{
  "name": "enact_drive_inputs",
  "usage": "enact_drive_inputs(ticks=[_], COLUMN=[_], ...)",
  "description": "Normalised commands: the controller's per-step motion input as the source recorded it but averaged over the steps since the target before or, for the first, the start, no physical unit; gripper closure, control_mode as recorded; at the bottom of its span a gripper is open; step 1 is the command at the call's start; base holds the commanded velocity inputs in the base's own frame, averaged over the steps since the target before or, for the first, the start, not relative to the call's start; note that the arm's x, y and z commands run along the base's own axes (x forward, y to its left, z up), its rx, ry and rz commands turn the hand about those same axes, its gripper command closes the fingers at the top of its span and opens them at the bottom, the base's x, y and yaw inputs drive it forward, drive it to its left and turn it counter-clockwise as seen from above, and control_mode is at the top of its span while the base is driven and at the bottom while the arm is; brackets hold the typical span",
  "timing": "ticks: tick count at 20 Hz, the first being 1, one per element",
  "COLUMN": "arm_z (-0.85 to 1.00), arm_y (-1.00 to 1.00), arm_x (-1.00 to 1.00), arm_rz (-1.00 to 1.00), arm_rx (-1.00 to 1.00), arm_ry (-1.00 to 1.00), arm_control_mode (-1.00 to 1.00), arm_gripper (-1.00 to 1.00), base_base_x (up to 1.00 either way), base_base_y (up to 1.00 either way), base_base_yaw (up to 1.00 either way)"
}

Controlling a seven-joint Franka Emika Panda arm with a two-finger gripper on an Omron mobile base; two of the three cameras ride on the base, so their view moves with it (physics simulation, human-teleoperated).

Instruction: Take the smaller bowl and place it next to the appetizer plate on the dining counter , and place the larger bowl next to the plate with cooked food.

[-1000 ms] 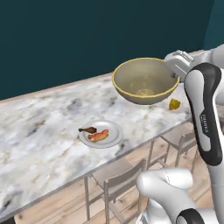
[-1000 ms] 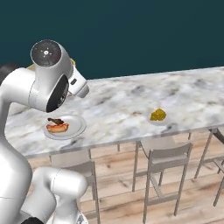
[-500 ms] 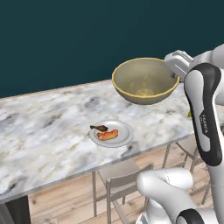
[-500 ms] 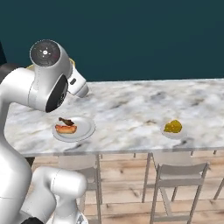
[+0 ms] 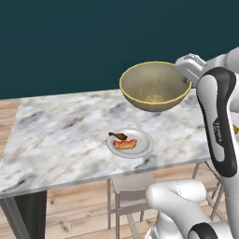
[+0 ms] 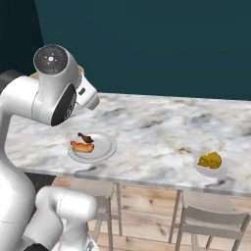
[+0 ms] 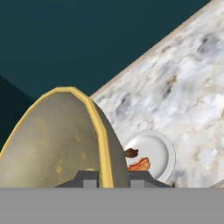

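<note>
The gripper [image 7: 108,178] pinches the yellowish rim of the larger bowl [image 5: 155,87], one finger inside the wall and one outside, holding it in the air above the dining counter [image 5: 60,135]. The carrying step is in hand; next, I judge, it must lower the bowl onto bare marble beside the plate with cooked food [image 5: 130,143], just below. The appetizer plate [image 6: 210,162] sits well apart. Chairs [image 6: 211,221] stand under the counter; nothing blocks the descent.

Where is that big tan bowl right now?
The larger bowl is held up in the air by the tool, which pinches its rim. In the left base view it hangs above the dining counter, just beyond the plate with cooked food.
</note>
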Motion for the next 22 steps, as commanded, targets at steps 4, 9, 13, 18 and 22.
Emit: enact_drive_inputs(ticks=[4, 9, 13, 18, 22], arm_z=[0.0, 0.0, 0.0, -0.3, -0.71], arm_y=[0.0, 0.0, 0.0, -0.22, -0.54], arm_x=[0.0, 0.0, 0.0, 0.0, 0.0], arm_rz=[0.0, 0.0, 0.0, 0.0, 0.0], arm_rx=[0.0, 0.0, 0.0, 0.0, -0.01], arm_ry=[0.0, 0.0, 0.0, -0.05, -0.11], arm_control_mode=[1.0, 1.0, 1.0, -1.0, -1.0], arm_gripper=[1.0, 1.0, 1.0, 1.0, 1.0], base_base_x=[0.4, 0.32, 0.08, 0.0, 0.0], base_base_y=[-0.3, -0.3, -0.23, -0.1, 0.0], base_base_yaw=[0.38, 0.38, 0.26, 0.02, 0.0])
